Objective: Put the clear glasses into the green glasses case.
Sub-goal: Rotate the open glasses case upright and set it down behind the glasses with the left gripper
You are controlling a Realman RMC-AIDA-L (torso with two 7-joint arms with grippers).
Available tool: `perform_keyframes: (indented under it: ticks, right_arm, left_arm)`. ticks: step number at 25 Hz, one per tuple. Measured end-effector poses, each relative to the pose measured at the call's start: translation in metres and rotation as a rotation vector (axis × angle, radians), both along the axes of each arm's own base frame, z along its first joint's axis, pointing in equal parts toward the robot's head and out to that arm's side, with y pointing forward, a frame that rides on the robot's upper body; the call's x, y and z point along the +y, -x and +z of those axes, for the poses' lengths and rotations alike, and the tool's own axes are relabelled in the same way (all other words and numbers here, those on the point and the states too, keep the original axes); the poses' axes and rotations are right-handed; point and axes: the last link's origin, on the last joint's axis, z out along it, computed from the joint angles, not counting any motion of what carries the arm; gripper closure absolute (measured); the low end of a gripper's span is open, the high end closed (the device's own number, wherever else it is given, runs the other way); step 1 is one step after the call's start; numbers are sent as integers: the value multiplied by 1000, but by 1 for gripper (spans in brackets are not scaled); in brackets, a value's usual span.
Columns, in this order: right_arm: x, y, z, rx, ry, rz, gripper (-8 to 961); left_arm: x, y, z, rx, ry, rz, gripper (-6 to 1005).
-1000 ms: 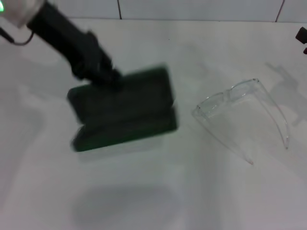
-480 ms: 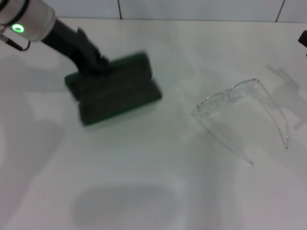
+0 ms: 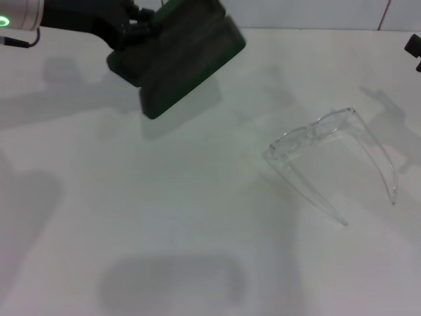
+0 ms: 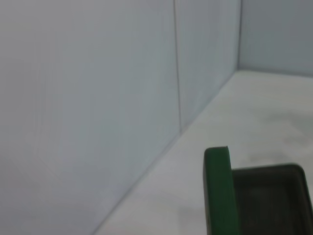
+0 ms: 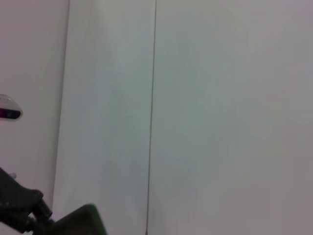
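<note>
My left gripper is shut on the green glasses case and holds it tilted above the table at the far left. In the left wrist view the green glasses case is open, with a bright green edge beside its dark lining. The right wrist view catches a corner of the green glasses case and the left gripper. The clear glasses lie on the white table to the right, arms unfolded toward the near side. Only a dark bit of my right gripper shows at the far right edge.
The white table runs back to a tiled white wall. Shadows of the case and the arms fall on the tabletop at the left and near side.
The left gripper has lifted the green case off the table and carried it up and toward the back wall. The glasses have not moved.
</note>
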Motion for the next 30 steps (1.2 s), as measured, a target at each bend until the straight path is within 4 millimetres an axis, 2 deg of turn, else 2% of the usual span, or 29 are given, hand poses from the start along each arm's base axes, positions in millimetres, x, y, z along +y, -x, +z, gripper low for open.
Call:
perform_keyframes:
  ticks: [4,8,13,16,22,25,30]
  right_arm:
    - [1,0,1,2,1,-4,85]
    - [2,2,0,1,4,3,85]
    - [4,4,1,-2,-1,14,85]
    - [5,4,4,-10,-3,18,85]
    - [5,3,7,-27,-1,23,84]
    - [6,4,8,-32,-5,28,84]
    - [7,4,10,-39,-13,33,84]
  left_arm:
    - [-2,-12,12,-40,2,-12,806]
    - [1,-26,32,-255,-24,-16,806]
    - [6,-21,30,-469,-71,59,806]
    - [13,-9,14,-542,-110,152,806]
    - [15,-1,-25,-547,-102,285,806]
    - [12,-5,-51,-478,-52,310,806]
    - [4,-26,-96,-276,138,288,806]
